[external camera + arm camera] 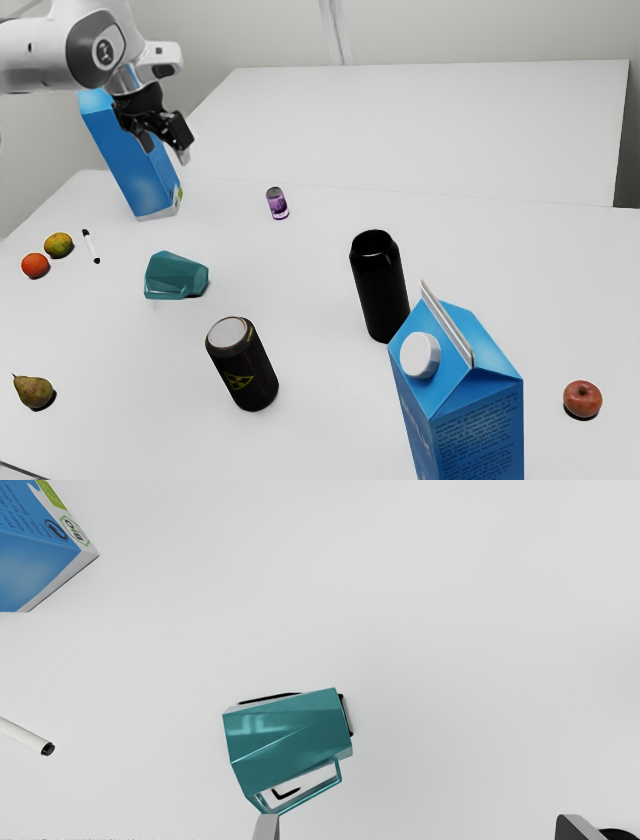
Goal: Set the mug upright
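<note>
Carton (465, 440) in blue is standing closest to the exterior camera, its white cap facing us, and a reddish apple (582, 399) is sitting over to the exterior view's right. Across at the exterior view's left a pear (35, 392) is lying on the table (310, 440), while a dark can (242, 370) with a yellow symbol is standing between pear and carton. Just behind the carton, a tall black container (380, 290) is rising.

Now the teal mug (178, 276): it is lying on its side on the table, beyond the dark can! Its long axis is running flat, roughly across the exterior view. In the wrist view that axis is running nearly in line with the gap between the fingertips, slightly aslant. The wider end is pointing toward the marker (91, 247), the narrower end away from it, and the handle (310, 800) is jutting out on the side toward the gripper's fingers.

An orange fruit (35, 265) and a yellow-green one (58, 245) are resting near that marker. Farther back, a small purple can (277, 203) is standing, and another blue carton (140, 175) is towering. The gripper (167, 148) is hovering high by that carton, fingers spreading wide, pinching nothing.
</note>
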